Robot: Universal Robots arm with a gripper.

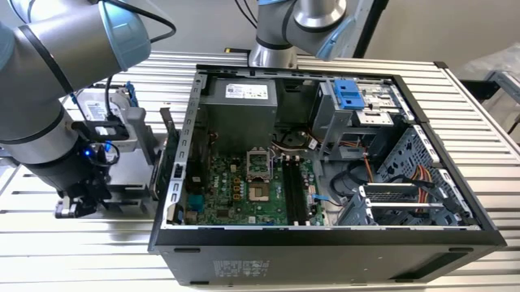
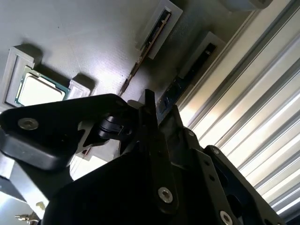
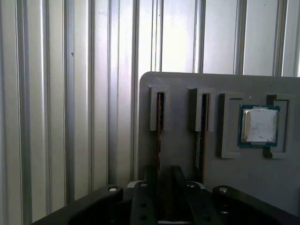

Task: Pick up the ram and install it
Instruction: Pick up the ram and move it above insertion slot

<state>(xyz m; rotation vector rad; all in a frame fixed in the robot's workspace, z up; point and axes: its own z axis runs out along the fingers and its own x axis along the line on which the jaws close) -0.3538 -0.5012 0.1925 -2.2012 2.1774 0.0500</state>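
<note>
The black pincer sits over the near part of a grey tray, which lies on a ribbed metal worktop. Straight ahead of the pincer, the ram stands on edge in a narrow raised slot. Its near end runs in under the pincer; whether they touch cannot be told. Just to one side of the pincer, a second stick stands on edge in its own slot, parallel to the ram. Further out on that side, a square silver chip with a green border lies flat between grey brackets.
</note>
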